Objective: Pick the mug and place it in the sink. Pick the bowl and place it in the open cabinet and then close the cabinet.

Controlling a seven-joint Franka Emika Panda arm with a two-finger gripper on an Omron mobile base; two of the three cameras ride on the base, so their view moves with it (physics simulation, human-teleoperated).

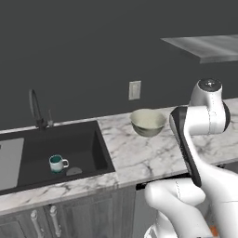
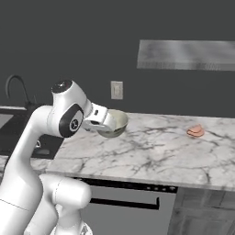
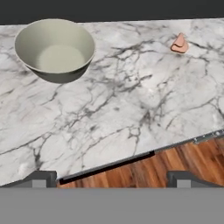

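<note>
Fingers [image 3: 43,178] spread wide, holding nothing. Bowl [image 3: 55,49] at upper left looks rigid, slick, probably light; I'd pinch its rim.

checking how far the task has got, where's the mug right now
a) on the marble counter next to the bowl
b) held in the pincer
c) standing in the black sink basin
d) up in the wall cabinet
c: the mug stands upright on the floor of the sink, beside the drain, while the bowl sits on the marble counter.
</note>
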